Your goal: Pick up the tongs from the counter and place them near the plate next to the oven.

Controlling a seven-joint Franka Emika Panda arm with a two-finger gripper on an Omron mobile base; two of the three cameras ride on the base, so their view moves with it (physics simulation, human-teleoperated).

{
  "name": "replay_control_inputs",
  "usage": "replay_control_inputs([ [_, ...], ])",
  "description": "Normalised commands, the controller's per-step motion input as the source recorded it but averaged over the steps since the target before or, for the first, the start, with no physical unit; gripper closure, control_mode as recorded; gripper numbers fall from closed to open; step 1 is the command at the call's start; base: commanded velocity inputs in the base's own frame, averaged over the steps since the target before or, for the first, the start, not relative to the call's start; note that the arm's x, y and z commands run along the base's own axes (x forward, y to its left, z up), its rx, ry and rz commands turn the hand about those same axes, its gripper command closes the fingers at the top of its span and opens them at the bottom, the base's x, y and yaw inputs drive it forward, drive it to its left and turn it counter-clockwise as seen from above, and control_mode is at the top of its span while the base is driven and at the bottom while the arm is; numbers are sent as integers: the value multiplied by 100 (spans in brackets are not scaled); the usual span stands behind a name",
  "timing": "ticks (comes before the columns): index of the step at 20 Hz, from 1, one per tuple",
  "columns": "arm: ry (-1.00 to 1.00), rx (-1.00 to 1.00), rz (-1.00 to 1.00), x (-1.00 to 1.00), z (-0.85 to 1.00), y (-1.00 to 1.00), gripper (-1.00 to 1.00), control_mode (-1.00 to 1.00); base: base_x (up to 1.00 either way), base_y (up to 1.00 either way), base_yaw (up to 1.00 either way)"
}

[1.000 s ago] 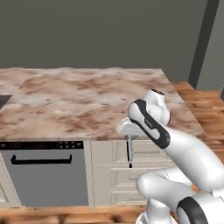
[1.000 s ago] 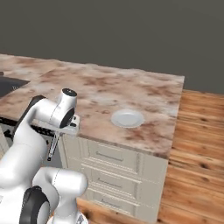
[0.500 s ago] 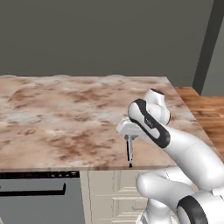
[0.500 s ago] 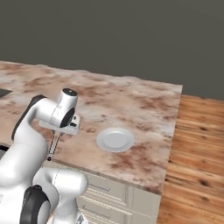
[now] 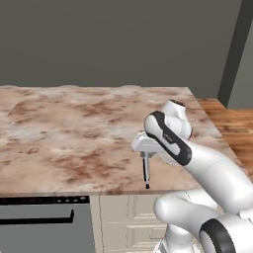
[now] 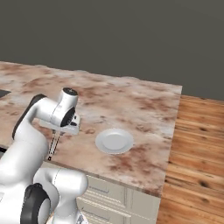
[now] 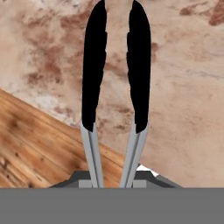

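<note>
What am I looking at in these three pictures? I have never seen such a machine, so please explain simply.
It is a computer-rendered kitchen. The white machine is a robot arm on a driving base. Two pictures come from cameras on the base, behind the arm to its left and right. The third comes from a camera on the hand, looking along what it holds. Its gripper has its jaws shut on the tongs, a slim metal utensil with black ends, hanging downward above the marbled counter. A white plate lies on the counter beside the arm. In the hand view the tongs show as two long black blades.
</note>
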Motion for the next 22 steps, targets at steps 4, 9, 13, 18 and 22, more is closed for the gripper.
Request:
replay_control_inputs([
  [4,10,-3,-15,57,-21,-19,100,-100,0,0,0],
  [9,6,-15,-25,58,-37,-28,100,-100,0,0,0],
  [13,5,-14,-19,67,-36,-22,100,-100,0,0,0],
  [18,6,-5,-15,61,-36,-30,100,-100,0,0,0],
  [22,7,-3,-14,59,-43,-24,100,-100,0,0,0],
])
